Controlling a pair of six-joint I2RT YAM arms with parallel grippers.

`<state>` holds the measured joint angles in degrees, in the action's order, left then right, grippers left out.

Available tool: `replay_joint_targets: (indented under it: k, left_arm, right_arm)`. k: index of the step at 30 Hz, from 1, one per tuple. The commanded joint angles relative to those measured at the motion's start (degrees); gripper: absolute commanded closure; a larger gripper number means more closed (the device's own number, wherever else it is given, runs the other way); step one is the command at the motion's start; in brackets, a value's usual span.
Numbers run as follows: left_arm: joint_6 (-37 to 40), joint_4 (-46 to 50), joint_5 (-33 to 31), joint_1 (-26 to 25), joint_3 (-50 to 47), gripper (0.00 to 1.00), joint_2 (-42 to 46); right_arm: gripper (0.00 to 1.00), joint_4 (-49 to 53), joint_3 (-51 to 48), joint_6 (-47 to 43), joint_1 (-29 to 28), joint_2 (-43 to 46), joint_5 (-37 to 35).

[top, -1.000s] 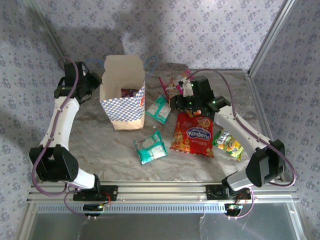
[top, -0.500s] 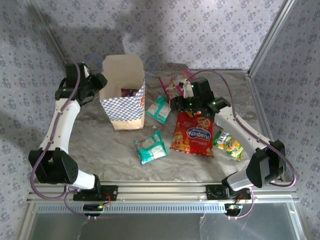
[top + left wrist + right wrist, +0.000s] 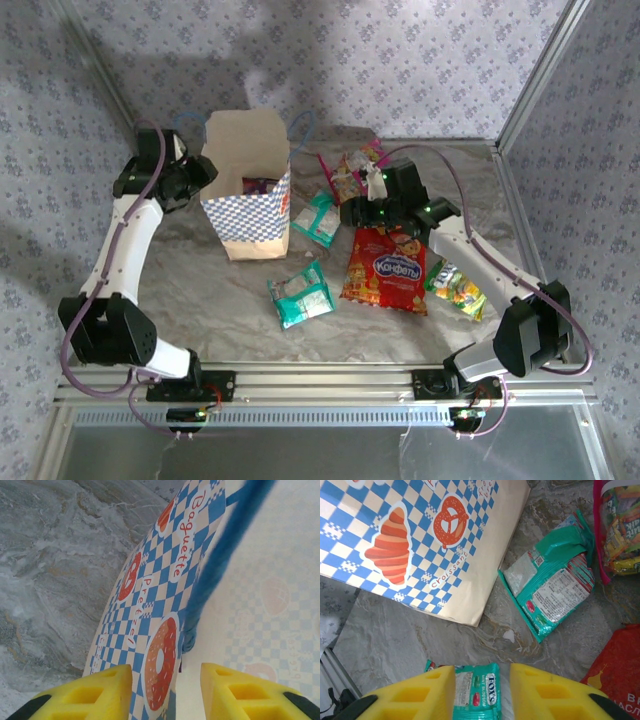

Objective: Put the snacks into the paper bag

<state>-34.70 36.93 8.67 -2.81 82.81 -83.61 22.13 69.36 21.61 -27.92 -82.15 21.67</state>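
Right pincer (image 3: 481, 677) over the grey marbled counter (image 3: 395, 630), yellow fingers (image 3: 405, 695) parted. Seen between them: a teal-white packet (image 3: 477, 692). Ahead left: the checked paper bag (image 3: 420, 530). Ahead right: a second teal-white packet (image 3: 547, 585), a magenta packet (image 3: 615, 530) beyond it. Right: a red packet (image 3: 620, 665).

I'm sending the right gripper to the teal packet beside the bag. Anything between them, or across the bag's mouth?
Nothing visible does. The right gripper has a clear line to the teal packet, and the mouth of the paper bag stands open; the left gripper is at its opposite rim.
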Motion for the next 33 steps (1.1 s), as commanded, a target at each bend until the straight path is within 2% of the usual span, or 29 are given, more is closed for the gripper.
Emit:
replay_joint_targets:
  k: [1, 5, 7, 18, 25, 33]
  left_arm:
    - [0.3, 0.1, -0.6, -0.7, 2.9, 0.66, -0.5]
    - [-0.1, 0.1, -0.6, -0.7, 2.9, 0.74, -0.2]
    - [-0.1, 0.2, -0.8, -0.7, 2.6, 0.74, 0.1]
    - [-0.5, 0.2, -1.3, -0.7, 1.6, 0.78, 1.8]
    - [0.1, 0.8, -1.6, -0.7, 1.6, 0.79, 2.4]
    - [0.4, 1.2, -2.0, -0.7, 1.1, 0.79, 3.1]
  right_arm:
    - [0.6, 1.1, -0.5, 0.1, -0.7, 1.5, 0.5]
    - [0.42, 2.4, -3.0, -0.6, -1.7, 0.3, 1.7]
    - [0.37, 3.3, -3.3, -1.2, -2.6, -0.7, 2.1]
    - [0.29, 5.3, -1.6, -2.7, -8.8, -6.7, 1.1]
    - [0.19, 6.6, 0.8, -3.8, -10.3, -10.9, 1.4]
    - [0.17, 7.6, 2.5, -4.4, -12.0, -15.4, 0.8]
